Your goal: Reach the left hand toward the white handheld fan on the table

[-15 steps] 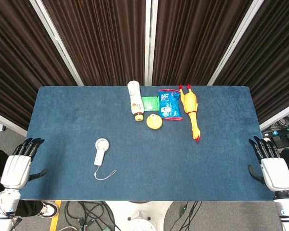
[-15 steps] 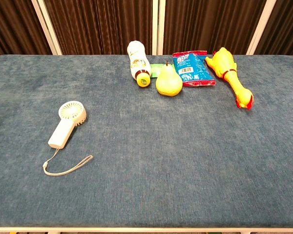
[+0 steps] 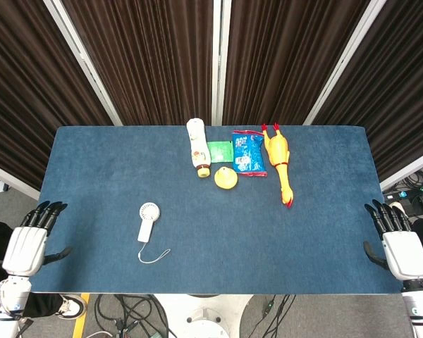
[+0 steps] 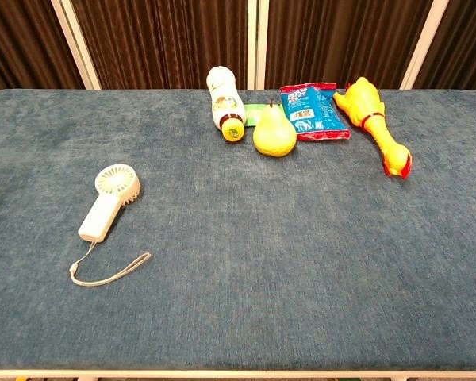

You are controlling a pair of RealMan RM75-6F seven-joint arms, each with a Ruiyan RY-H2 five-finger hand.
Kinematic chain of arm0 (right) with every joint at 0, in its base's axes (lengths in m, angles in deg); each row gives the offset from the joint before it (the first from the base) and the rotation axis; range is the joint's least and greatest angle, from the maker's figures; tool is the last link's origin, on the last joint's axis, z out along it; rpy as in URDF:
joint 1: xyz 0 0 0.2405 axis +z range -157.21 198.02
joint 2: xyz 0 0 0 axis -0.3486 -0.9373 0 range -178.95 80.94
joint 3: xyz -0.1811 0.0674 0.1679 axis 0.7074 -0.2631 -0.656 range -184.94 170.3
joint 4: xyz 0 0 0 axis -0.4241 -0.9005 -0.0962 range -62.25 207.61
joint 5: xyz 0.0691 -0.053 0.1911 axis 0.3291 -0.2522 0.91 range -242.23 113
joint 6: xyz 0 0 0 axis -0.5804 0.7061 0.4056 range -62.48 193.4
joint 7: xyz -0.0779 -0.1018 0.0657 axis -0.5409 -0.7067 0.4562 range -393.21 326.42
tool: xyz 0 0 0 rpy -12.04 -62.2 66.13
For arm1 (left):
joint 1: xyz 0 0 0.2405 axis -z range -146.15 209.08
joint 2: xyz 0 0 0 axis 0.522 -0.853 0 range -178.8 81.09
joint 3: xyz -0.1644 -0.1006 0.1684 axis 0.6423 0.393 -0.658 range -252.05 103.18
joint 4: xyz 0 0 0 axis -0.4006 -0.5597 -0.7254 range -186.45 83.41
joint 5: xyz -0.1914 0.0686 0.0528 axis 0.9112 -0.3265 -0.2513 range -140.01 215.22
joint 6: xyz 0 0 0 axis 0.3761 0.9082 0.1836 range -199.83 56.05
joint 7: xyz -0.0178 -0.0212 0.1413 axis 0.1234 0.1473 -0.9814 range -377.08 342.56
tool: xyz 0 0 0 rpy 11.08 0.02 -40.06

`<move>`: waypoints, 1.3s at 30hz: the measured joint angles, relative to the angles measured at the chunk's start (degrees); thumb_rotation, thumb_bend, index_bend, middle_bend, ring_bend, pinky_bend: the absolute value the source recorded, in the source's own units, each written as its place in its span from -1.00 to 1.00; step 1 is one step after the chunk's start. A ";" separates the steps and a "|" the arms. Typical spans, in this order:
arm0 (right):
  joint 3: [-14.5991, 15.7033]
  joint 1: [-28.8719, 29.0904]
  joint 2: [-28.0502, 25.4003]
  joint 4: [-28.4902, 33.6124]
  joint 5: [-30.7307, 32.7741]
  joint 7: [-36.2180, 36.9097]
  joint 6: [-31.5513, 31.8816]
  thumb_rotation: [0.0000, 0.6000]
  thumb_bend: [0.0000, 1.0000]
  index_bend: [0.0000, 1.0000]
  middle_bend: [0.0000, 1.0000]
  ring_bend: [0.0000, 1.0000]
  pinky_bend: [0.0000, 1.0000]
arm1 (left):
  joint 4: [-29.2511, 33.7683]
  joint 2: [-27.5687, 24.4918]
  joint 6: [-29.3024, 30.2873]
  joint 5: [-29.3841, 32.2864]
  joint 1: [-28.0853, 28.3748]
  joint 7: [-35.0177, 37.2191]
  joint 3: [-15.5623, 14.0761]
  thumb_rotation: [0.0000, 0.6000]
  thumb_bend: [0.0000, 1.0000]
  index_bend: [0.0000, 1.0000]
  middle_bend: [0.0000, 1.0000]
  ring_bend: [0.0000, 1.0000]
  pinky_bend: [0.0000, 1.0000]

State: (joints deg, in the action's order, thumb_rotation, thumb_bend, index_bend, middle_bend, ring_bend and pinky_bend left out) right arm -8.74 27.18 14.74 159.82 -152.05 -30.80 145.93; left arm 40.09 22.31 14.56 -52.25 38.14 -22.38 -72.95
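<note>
Left robot hand (image 3: 25, 248) barely shifted, fan (image 3: 146, 221) head-away

- The left robot hand (image 3: 25, 248) is beside the left near corner of the counter (image 3: 92, 176), fingers apart and pointing forward, holding nothing.
- The right robot hand (image 3: 398, 250) is beside the right near corner, fingers also apart, empty.
- The chest view shows neither hand.

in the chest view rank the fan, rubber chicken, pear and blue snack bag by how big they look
1. White handheld fan, though it lies nearest the camera, which enlarges it.
2. Rubber chicken.
3. Blue snack bag, though the pear hides the bag's corner.
4. Pear.
</note>
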 measured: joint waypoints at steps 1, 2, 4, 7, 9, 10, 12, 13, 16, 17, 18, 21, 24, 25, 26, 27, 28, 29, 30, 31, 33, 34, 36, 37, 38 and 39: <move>0.02 -0.01 0.03 -0.06 -0.07 0.04 0.05 1.00 -0.35 -1.00 -1.00 -1.00 -1.00 | 0.04 -0.04 -0.05 -0.25 0.04 0.01 -0.11 1.00 -0.90 -0.71 -0.70 -0.76 -0.40; 0.02 -0.02 0.05 -0.08 -0.11 0.07 0.11 1.00 -0.35 -1.00 -1.00 -1.00 -1.00 | -0.01 -0.04 -0.11 -0.60 0.11 -0.09 -0.29 1.00 -0.90 -0.71 -0.68 -0.68 -0.31; -0.05 -0.04 -0.01 -0.02 -0.11 0.14 0.23 1.00 -0.35 -1.00 -1.00 -1.00 -1.00 | -0.01 0.03 -0.28 -0.97 0.19 -0.05 -0.55 1.00 -0.86 -0.71 -0.48 -0.43 -0.06; -0.21 -0.05 -0.13 0.09 -0.09 0.23 0.42 1.00 -0.35 -1.00 -1.00 -1.00 -1.00 | -0.05 0.32 -0.03 -1.44 0.37 -0.26 -0.48 1.00 -0.66 -0.71 0.30 0.31 0.53; -0.39 -0.02 -0.14 0.19 0.20 0.16 0.41 1.00 -0.35 -1.00 -1.00 -1.00 -1.00 | 0.15 0.20 -0.80 -1.65 0.67 -0.39 -0.77 1.00 -0.54 -0.71 0.58 0.60 0.73; -0.50 0.02 -0.10 0.29 0.43 0.05 0.34 1.00 -0.35 -1.00 -1.00 -1.00 -1.00 | 0.30 0.06 -1.42 -1.67 0.85 -0.54 -0.94 1.00 -0.48 -0.71 0.64 0.67 0.77; -0.73 0.20 0.06 0.72 0.92 -0.28 -0.04 1.00 -0.35 -1.00 -1.00 -1.00 -1.00 | 0.79 -0.27 -3.26 -1.67 1.43 -1.15 -1.34 1.00 -0.41 -0.71 0.67 0.71 0.79; -0.79 0.28 0.11 0.95 0.99 -0.43 -0.17 1.00 -0.35 -1.00 -1.00 -1.00 -1.00 | 1.04 -0.37 -4.10 -1.68 1.75 -1.41 -1.51 1.00 -0.39 -0.71 0.67 0.71 0.79; -0.98 0.41 -0.10 1.69 0.68 -0.60 0.12 1.00 -0.35 -1.00 -1.00 -1.00 -1.00 | 1.90 -0.42 -6.57 -2.28 2.95 -2.15 -2.32 1.00 -0.31 -0.70 0.67 0.71 0.79; -1.08 0.39 -0.23 1.87 0.46 -0.59 0.52 1.00 -0.35 -1.00 -1.00 -1.00 -1.00 | 2.12 -0.34 -7.19 -2.94 3.36 -2.36 -2.74 1.00 -0.29 -0.70 0.67 0.71 0.78; -1.22 0.32 -0.46 2.15 0.13 -0.57 1.24 1.00 -0.35 -1.00 -1.00 -1.00 -1.00 | 2.29 -0.23 -7.68 -3.54 3.68 -2.61 -3.08 1.00 -0.27 -0.70 0.66 0.71 0.78; -1.50 -0.01 -1.34 3.07 -0.78 -0.48 3.19 1.00 -0.35 -1.00 -1.00 -1.00 -1.00 | 2.97 0.46 -9.62 -4.91 4.68 -4.47 -3.90 1.00 -0.24 -0.70 0.65 0.71 0.77; -1.55 -0.41 -2.30 3.60 -1.21 -0.06 3.90 1.00 -0.35 -1.00 -1.00 -1.00 -1.00 | 3.24 1.97 -12.07 -4.23 5.61 -7.28 -4.02 1.00 -0.20 -0.70 0.64 0.71 0.76; -1.50 -0.42 -2.32 3.54 -1.10 0.03 3.67 1.00 -0.35 -1.00 -1.00 -1.00 -1.00 | 3.18 2.58 -12.93 -3.61 5.91 -8.12 -3.93 1.00 -0.20 -0.70 0.64 0.71 0.75; -1.44 -0.41 -2.34 3.44 -0.94 0.13 3.34 1.00 -0.35 -1.00 -1.00 -1.00 -1.00 | 3.02 3.48 -14.16 -2.56 6.35 -9.22 -3.75 1.00 -0.19 -0.70 0.64 0.71 0.75; -1.38 -0.36 -2.31 3.22 -0.70 0.28 2.83 1.00 -0.35 -1.00 -1.00 -1.00 -1.00 | 2.83 4.25 -15.16 -1.76 6.73 -10.00 -3.58 1.00 -0.19 -0.70 0.64 0.71 0.75; -1.32 -0.31 -2.25 2.99 -0.52 0.41 2.45 1.00 -0.35 -1.00 -1.00 -1.00 -1.00 | 2.57 5.10 -16.16 -0.96 7.15 -10.75 -3.39 1.00 -0.19 -0.70 0.64 0.71 0.74; -1.26 -0.24 -2.14 2.72 -0.44 0.63 2.17 1.00 -0.35 -1.00 -1.00 -1.00 -1.00 | 2.13 6.23 -17.48 0.04 7.76 -11.64 -3.13 1.00 -0.19 -0.70 0.64 0.71 0.74; -1.17 -0.14 -1.98 2.36 -0.49 1.06 1.96 1.00 -0.35 -1.00 -1.00 -1.00 -1.00 | 1.78 7.01 -18.42 0.73 8.24 -12.19 -2.94 1.00 -0.18 -0.70 0.64 0.71 0.73; -1.10 -0.06 -1.85 2.07 -0.60 1.48 1.83 1.00 -0.35 -1.00 -1.00 -1.00 -1.00 | 1.43 7.70 -19.32 1.40 8.72 -12.68 -2.73 1.00 -0.18 -0.70 0.64 0.71 0.72; -0.93 0.13 -1.51 1.20 -0.81 2.50 1.43 1.00 -0.35 -1.00 -1.00 -1.00 -1.00 | 0.65 8.96 -21.21 2.85 9.81 -13.65 -2.30 1.00 -0.18 -0.70 0.64 0.71 0.70; -0.89 0.23 -1.34 0.83 -0.81 2.75 1.18 1.00 -0.35 -1.00 -1.00 -1.00 -1.00 | 0.39 9.38 -21.94 3.44 10.23 -13.99 -2.15 1.00 -0.18 -0.70 0.64 0.71 0.70; -0.88 0.43 -0.98 0.34 -0.59 2.94 0.72 1.00 -0.35 -1.00 -1.00 -1.00 -1.00 | -0.10 10.31 -23.48 4.54 11.24 -14.71 -1.88 1.00 -0.18 -0.70 0.64 0.71 0.69; -0.90 0.49 -0.90 0.28 -0.51 2.96 0.65 1.00 -0.35 -1.00 -1.00 -1.00 -1.00 | -0.31 10.72 -24.01 4.91 11.67 -15.02 -1.78 1.00 -0.18 -0.70 0.64 0.71 0.69; -0.92 0.51 -0.87 0.28 -0.49 2.91 0.65 1.00 -0.35 -1.00 -1.00 -1.00 -1.00 | -0.55 11.22 -24.59 5.37 12.19 -15.36 -1.64 1.00 -0.18 -0.70 0.64 0.71 0.69; -0.93 0.51 -0.85 0.30 -0.48 2.80 0.67 1.00 -0.35 -1.00 -1.00 -1.00 -1.00 | -0.70 11.55 -24.94 5.66 12.53 -15.59 -1.53 1.00 -0.18 -0.70 0.64 0.71 0.69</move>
State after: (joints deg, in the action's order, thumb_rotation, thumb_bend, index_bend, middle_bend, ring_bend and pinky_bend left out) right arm -9.67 27.69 13.89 160.12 -152.53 -28.00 146.60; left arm 39.39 33.87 -10.38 -46.59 50.67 -37.97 -74.48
